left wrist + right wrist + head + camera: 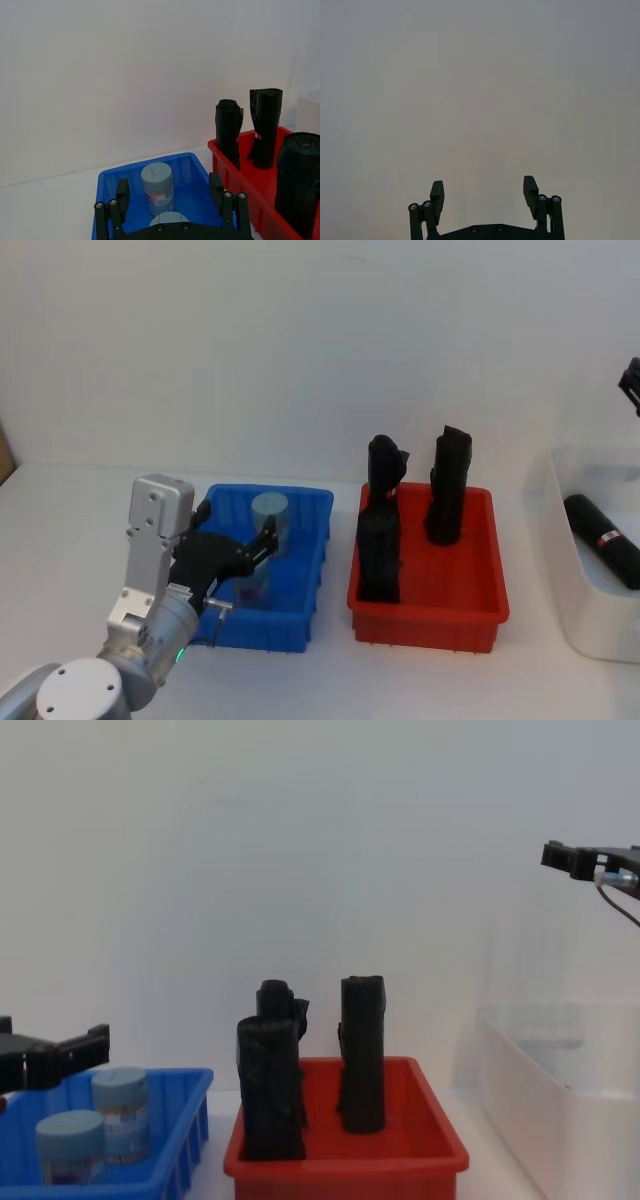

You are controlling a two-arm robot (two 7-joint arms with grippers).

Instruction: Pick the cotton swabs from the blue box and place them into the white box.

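The left gripper (262, 543) hangs low over the blue box (270, 632) with its fingers spread wide, grasping nothing. Both tubs of cotton swabs (270, 518) stand upright inside that box. The far tub (157, 187) sits just ahead of the fingertips, in line with the gap between them but not touched by either finger (122, 192). The near tub (169, 219) stands under the gripper's body, close to its palm. In the chest view the left gripper (55, 1055) shows above and to the left of the two grey-blue lids.

To this gripper's right, just beside the blue box on the table (80, 530), is a red bin (430, 625) holding three upright black rolls (445, 485).

The right gripper (484, 190) is held high and well away from the swabs, released too, with nothing between its fingers. Below it stands the white box (575, 620), with one black roll (605, 535) lying inside it.
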